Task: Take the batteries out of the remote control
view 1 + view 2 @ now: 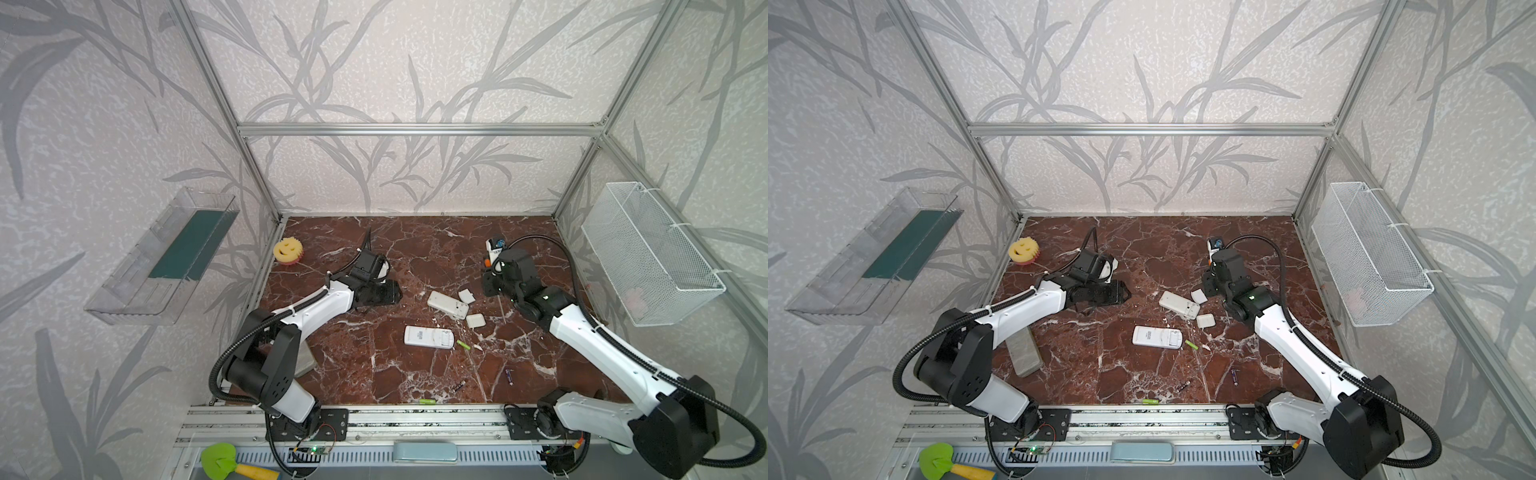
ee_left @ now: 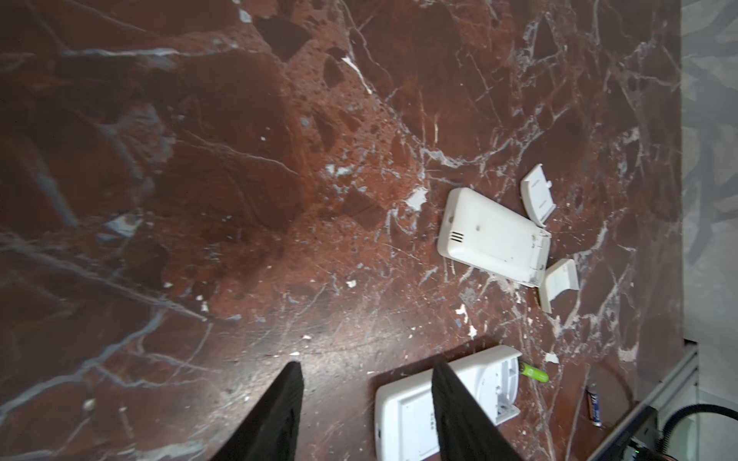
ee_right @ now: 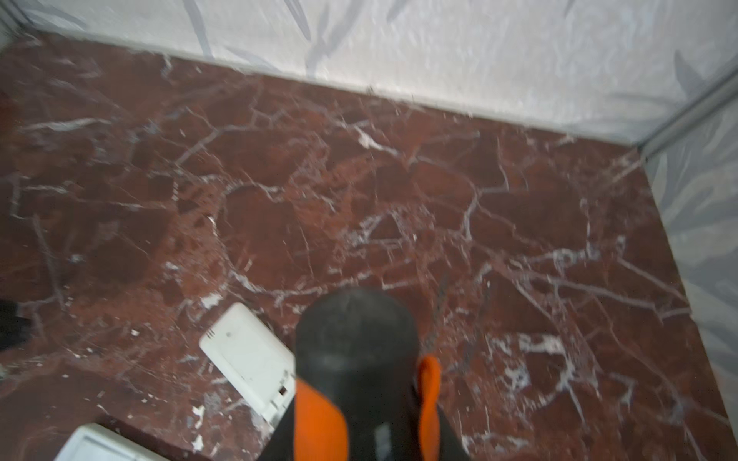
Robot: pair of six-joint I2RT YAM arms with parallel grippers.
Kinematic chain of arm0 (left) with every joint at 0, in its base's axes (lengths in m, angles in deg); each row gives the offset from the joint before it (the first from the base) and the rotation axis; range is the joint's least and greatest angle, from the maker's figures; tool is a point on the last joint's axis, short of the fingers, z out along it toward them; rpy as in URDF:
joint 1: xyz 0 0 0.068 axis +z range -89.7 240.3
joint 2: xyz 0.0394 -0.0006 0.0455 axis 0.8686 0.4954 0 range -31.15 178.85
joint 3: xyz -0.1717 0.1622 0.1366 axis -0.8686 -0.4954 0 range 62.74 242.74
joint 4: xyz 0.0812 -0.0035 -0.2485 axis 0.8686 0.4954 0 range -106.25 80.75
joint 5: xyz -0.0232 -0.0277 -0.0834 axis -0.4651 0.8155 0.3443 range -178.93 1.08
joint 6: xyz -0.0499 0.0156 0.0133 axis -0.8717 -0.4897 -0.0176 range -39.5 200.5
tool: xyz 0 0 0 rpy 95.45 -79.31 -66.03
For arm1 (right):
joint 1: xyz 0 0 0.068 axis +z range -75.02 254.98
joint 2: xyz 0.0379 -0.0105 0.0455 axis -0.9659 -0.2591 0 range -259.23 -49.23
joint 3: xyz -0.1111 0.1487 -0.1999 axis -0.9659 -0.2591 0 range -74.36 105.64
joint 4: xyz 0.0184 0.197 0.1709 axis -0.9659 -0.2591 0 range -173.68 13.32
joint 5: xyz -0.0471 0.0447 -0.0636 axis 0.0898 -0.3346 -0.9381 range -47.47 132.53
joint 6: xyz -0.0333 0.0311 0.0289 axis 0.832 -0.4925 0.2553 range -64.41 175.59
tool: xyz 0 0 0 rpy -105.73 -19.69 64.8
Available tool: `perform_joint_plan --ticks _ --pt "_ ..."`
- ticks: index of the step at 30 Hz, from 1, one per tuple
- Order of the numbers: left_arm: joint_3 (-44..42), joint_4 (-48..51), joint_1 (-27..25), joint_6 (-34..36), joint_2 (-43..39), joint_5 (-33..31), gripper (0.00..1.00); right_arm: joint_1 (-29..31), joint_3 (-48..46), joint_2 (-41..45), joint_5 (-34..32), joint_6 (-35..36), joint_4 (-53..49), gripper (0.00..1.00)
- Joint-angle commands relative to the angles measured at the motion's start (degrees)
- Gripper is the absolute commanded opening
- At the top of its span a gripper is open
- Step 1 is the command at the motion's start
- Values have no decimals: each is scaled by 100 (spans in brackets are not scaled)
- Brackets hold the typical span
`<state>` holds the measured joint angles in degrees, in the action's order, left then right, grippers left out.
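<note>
Two white remote controls lie back-up mid-table, the far one (image 1: 448, 304) (image 2: 491, 239) and the near one (image 1: 429, 337) (image 2: 407, 415), each with its end compartment uncovered. Two loose covers (image 1: 466, 296) (image 1: 476, 320) lie beside them. The batteries lie on the table: a green one (image 1: 463, 344) (image 2: 533, 372) by the near remote, another green one (image 1: 427, 401) at the front edge, and two dark ones (image 1: 459, 385) (image 1: 509, 376). My left gripper (image 1: 395, 291) (image 2: 367, 365) hovers open and empty, left of the remotes. My right gripper (image 1: 492, 286) (image 3: 359, 439) is shut on an orange-and-black screwdriver handle (image 3: 355, 351).
A yellow smiley sponge (image 1: 287, 250) sits at the back left. A grey block (image 1: 1023, 351) lies under the left arm. A wire basket (image 1: 648, 253) hangs on the right wall and a clear shelf (image 1: 162, 257) on the left wall.
</note>
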<state>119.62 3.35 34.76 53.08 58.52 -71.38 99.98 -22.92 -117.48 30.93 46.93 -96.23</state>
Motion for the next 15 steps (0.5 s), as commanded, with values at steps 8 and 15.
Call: perform_joint_plan --ticks 8,15 --pt "-29 559 344 899 -548 -1245 58 -1215 -482 -968 981 -590 -810 1" --pt "-329 371 391 967 -823 -1530 60 -1453 -314 -1724 1010 -531 -952 14"
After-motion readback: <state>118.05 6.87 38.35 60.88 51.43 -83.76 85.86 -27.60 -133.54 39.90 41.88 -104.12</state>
